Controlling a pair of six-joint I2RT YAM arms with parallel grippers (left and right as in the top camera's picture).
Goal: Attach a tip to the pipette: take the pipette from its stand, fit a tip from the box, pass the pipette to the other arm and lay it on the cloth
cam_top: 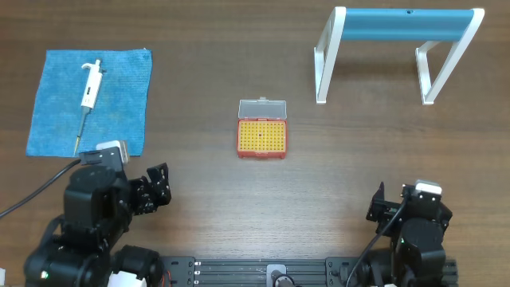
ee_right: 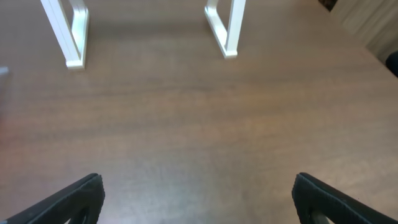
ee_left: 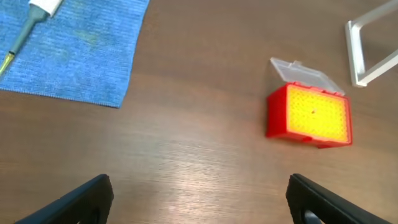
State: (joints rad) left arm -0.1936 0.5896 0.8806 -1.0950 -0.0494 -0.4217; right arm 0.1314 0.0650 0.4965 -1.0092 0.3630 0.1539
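The white pipette (cam_top: 88, 86) lies on the blue cloth (cam_top: 119, 96) at the far left, its thin yellow tip (cam_top: 78, 142) pointing toward the arms. Its lower shaft (ee_left: 25, 28) and the cloth (ee_left: 81, 56) appear in the left wrist view. The red tip box (cam_top: 261, 137) with yellow tips and an open clear lid sits mid-table, also seen as the box (ee_left: 309, 115). My left gripper (cam_top: 156, 190) is raised near its base, open and empty (ee_left: 199, 208). Close to its own base, my right gripper (cam_top: 377, 206) is open and holds nothing (ee_right: 199, 208).
The white stand with a blue top bar (cam_top: 398, 25) is at the far right with nothing on it; its legs (ee_right: 69, 31) stand ahead of the right gripper, and one leg (ee_left: 373, 53) is beyond the box. Bare brown table surrounds the box.
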